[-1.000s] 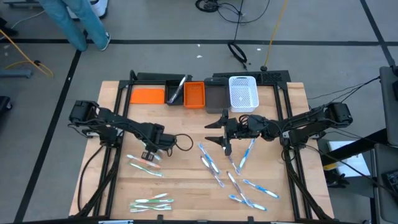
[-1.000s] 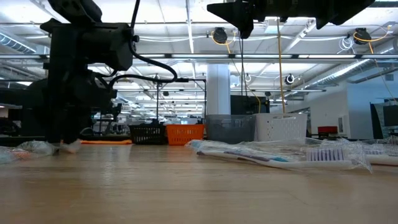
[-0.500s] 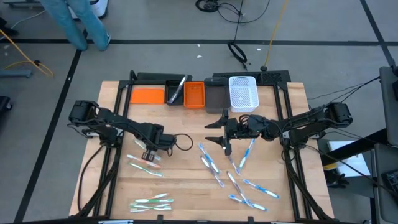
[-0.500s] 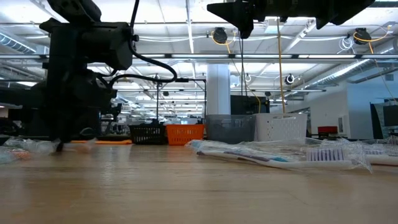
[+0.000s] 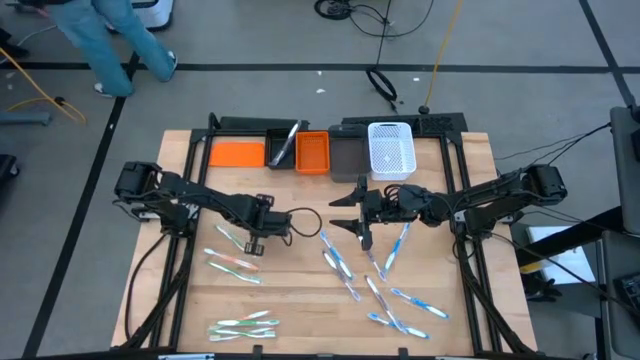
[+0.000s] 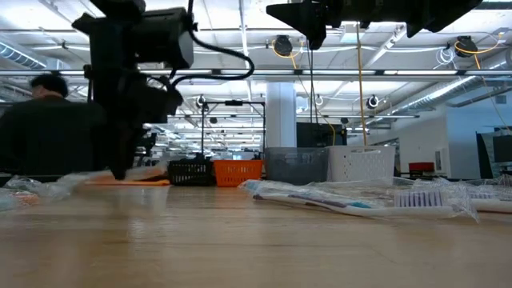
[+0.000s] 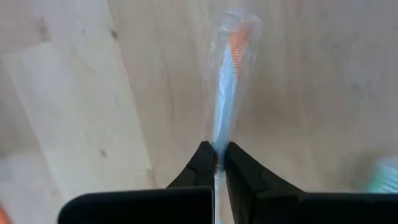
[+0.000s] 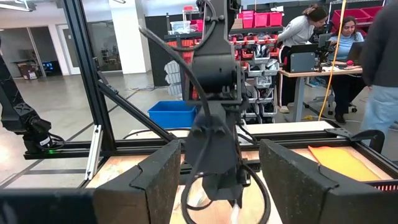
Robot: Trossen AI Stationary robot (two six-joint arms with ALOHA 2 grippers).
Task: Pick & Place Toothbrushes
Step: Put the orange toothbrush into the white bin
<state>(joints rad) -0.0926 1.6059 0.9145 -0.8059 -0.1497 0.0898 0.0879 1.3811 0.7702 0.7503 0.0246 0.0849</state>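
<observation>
Left wrist view: we see our left gripper (image 7: 216, 155) pinched shut on a wrapped toothbrush (image 7: 224, 93) extending ahead of its fingertips. Our right gripper (image 5: 350, 214) hangs spread wide, empty, loose toothbrushes (image 5: 385, 290) lying on the table (image 5: 300, 290) beneath and beside it.

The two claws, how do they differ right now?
The left claw is shut on a wrapped toothbrush; the right claw is open and holds nothing. The left is near the table's left middle, the right farther toward the bins. Both are dark, two-fingered.
</observation>
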